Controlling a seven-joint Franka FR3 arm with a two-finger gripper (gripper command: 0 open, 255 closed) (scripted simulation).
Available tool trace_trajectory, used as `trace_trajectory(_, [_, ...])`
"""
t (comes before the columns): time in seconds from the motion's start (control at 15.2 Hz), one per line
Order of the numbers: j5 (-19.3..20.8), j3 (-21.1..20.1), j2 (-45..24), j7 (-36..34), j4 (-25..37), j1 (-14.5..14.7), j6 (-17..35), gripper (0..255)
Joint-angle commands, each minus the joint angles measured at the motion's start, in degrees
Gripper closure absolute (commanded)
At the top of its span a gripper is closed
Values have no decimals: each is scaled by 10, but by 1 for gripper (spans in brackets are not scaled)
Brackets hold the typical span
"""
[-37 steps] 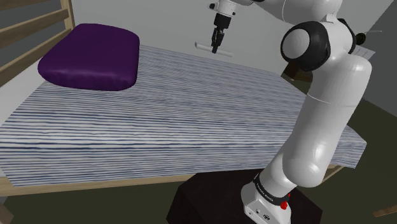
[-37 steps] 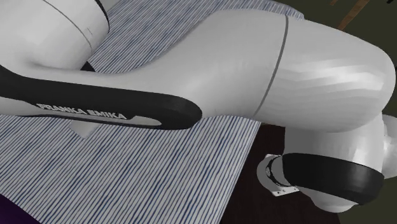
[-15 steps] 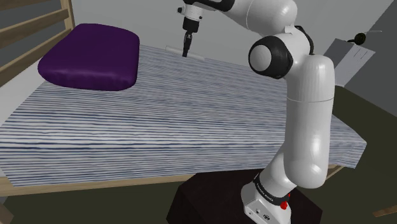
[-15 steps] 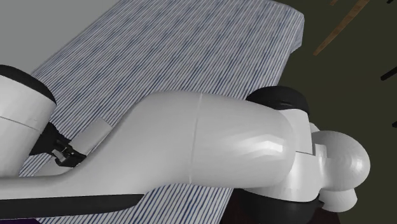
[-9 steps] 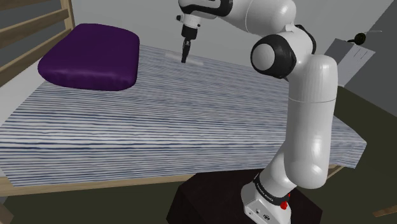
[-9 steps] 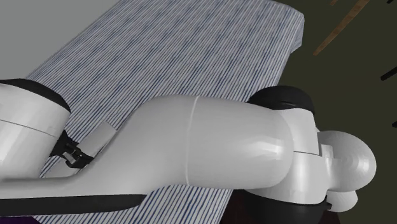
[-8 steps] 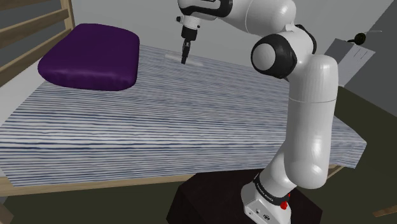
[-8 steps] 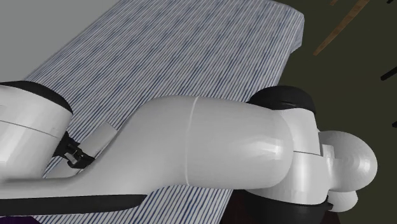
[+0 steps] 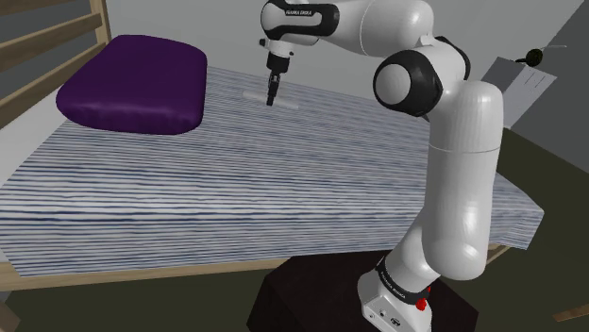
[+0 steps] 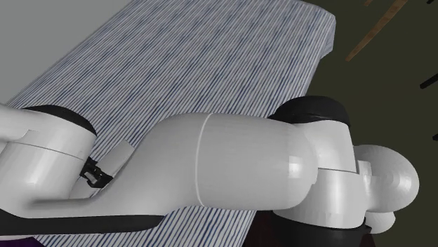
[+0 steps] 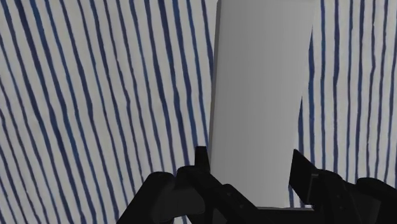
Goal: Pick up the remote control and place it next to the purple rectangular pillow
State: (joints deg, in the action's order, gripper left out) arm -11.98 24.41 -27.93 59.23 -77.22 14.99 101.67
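Both fingers (image 11: 202,167) of the gripper (image 11: 251,164) clasp the grey remote control (image 11: 261,83) by its long edges. In the shoulder view it is at three o'clock from the purple pillow (image 9: 132,83).

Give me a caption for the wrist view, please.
All-black two-finger gripper clasping a plain grey rectangular remote control, blue-and-white striped bedcover behind it.

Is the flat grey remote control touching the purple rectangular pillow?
No, striped bedcover shows between the flat grey remote control and the purple rectangular pillow.
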Motion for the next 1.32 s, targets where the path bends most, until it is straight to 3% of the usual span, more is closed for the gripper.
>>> trace_trajectory(0.0, [-1,-1,-3,1,-10,1,13,255])
trace_trajectory(0.79, [-11,-7,-20,9,-78,5,97,255])
trace_trajectory(1.25, [-11,-7,-20,9,-78,5,97,255])
